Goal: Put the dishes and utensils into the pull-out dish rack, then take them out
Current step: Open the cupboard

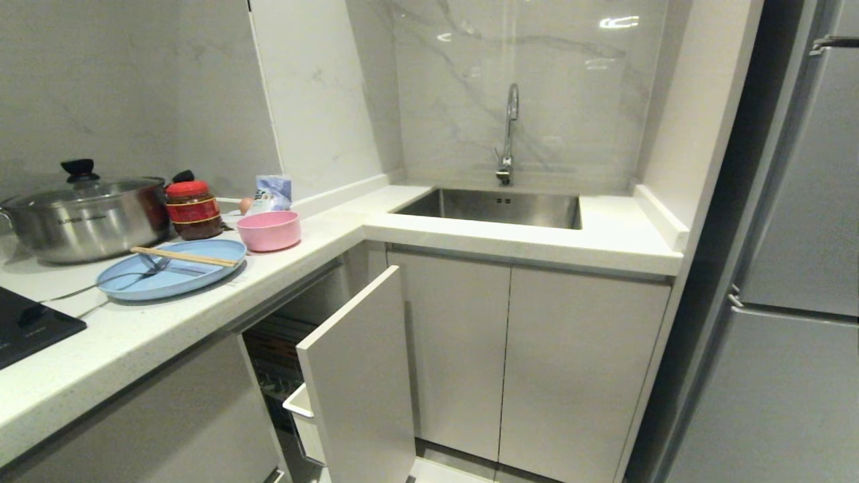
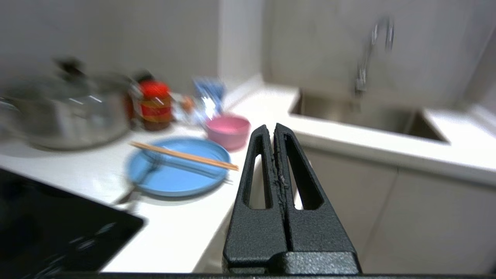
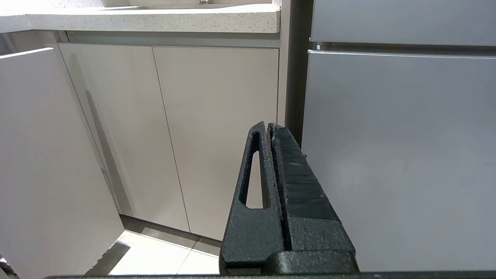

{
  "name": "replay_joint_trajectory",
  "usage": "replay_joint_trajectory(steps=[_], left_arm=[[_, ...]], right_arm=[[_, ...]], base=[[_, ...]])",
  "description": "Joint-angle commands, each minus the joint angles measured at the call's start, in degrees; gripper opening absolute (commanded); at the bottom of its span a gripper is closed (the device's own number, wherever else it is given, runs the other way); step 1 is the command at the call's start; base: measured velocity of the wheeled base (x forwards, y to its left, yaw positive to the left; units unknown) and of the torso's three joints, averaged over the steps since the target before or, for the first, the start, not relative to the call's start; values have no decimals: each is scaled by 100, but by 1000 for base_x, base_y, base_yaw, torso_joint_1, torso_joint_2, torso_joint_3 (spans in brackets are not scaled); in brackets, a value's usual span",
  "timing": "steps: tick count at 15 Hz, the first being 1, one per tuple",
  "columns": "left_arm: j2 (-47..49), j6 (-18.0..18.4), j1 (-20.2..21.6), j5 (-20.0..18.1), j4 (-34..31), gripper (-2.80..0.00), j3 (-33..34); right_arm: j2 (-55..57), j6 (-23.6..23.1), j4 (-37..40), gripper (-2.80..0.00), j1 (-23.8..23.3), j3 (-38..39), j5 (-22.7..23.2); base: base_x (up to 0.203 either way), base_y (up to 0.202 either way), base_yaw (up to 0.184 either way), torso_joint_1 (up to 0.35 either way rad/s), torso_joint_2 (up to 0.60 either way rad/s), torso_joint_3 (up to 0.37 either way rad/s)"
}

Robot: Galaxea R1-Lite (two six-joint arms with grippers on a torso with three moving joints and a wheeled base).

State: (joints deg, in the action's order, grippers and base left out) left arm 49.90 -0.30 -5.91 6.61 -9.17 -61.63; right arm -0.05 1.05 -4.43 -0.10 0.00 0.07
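Observation:
A light-blue oval plate (image 1: 181, 278) lies on the counter with the chopsticks (image 1: 184, 257) across it and the fork (image 1: 149, 271) resting in it. The pink bowl (image 1: 268, 230) stands just behind the plate. Below the counter the pull-out dish rack (image 1: 275, 365) is drawn out, its tall white front panel (image 1: 359, 376) standing forward. Neither arm shows in the head view. My left gripper (image 2: 271, 128) is shut and empty, hovering off the counter's edge, short of the plate (image 2: 178, 174) and bowl (image 2: 228, 131). My right gripper (image 3: 268, 124) is shut and empty, low down, facing the cabinet doors.
A steel pot with glass lid (image 1: 84, 215) and a red-lidded jar (image 1: 193, 209) stand behind the plate. A black hob (image 1: 27, 329) is at the counter's near left. The sink (image 1: 496, 206) with faucet (image 1: 508, 134) lies in the corner, double cabinet doors (image 1: 523, 362) below, fridge (image 1: 792, 268) on the right.

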Motion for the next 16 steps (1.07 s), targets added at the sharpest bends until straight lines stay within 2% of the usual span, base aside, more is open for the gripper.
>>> replay_joint_trajectory(steps=[1, 4, 9, 11, 16], left_arm=[[1602, -26, -279, -4, -36, -280, -382], [2859, -148, -619, -12, -673, -280, -1117], [4502, -428, -801, 16, -2139, -280, -2256], [5062, -465, -811, 23, -2396, -280, -2494], [6119, -488, -732, 18, -2568, -280, -2895]], right_arm=[[-4, 1, -6, -280, 1, 149, 1], [-4, 1, -6, -280, 1, 149, 1], [-4, 1, -6, -280, 1, 149, 1], [-4, 1, -6, -280, 1, 149, 1], [-4, 1, -6, -280, 1, 149, 1]], base=[[0, 0, 0, 0, 0, 0], [0, 0, 0, 0, 0, 0], [0, 0, 0, 0, 0, 0], [0, 0, 0, 0, 0, 0], [0, 0, 0, 0, 0, 0]])
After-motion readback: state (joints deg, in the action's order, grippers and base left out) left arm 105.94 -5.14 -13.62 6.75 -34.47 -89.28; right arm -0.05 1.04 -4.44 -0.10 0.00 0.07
